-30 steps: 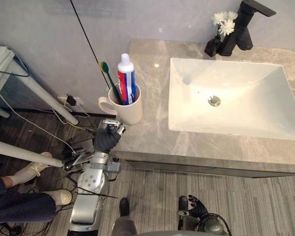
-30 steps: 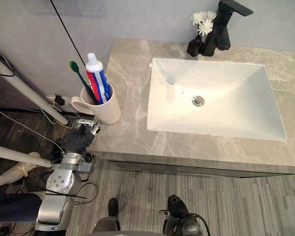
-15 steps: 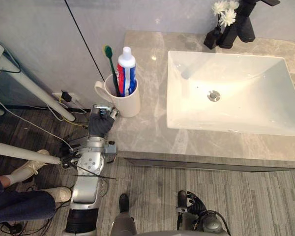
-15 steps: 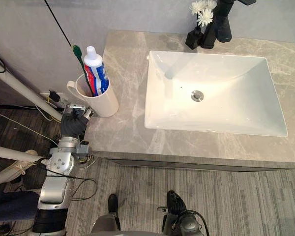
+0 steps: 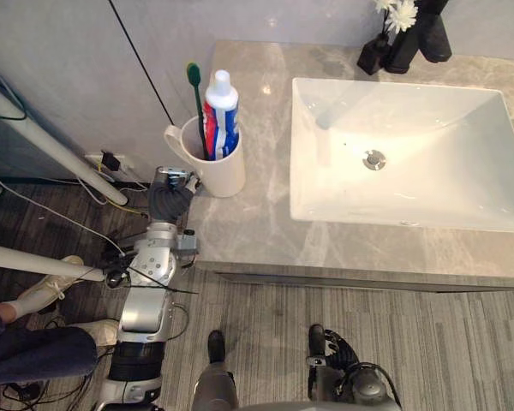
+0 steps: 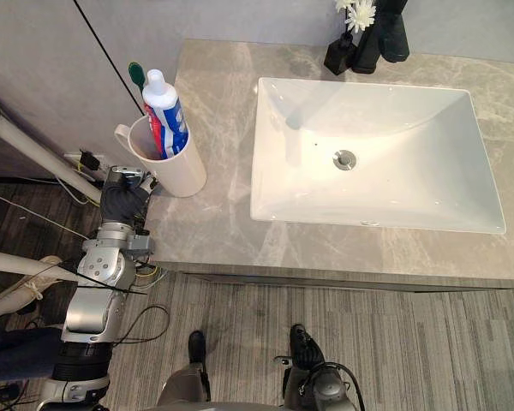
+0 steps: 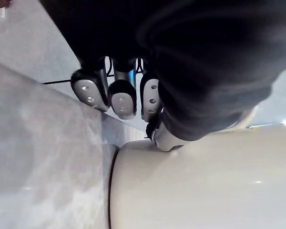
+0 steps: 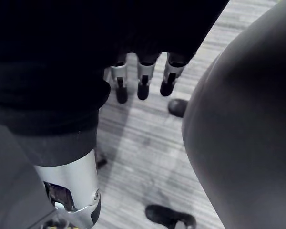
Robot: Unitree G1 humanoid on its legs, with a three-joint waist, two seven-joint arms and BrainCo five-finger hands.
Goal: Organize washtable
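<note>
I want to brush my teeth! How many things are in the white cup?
2: a green toothbrush and a toothpaste tube beside it, both standing in the mug. Smaller things may hide inside.

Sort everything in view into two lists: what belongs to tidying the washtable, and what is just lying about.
Belongs to the job:
white mug, with green toothbrush and toothpaste tube standing in it; washtable top; left hand beside the mug.

Just lying about:
sink, black tap, vase of white flowers, wall socket, a person's shoe; right hand hanging low.
</note>
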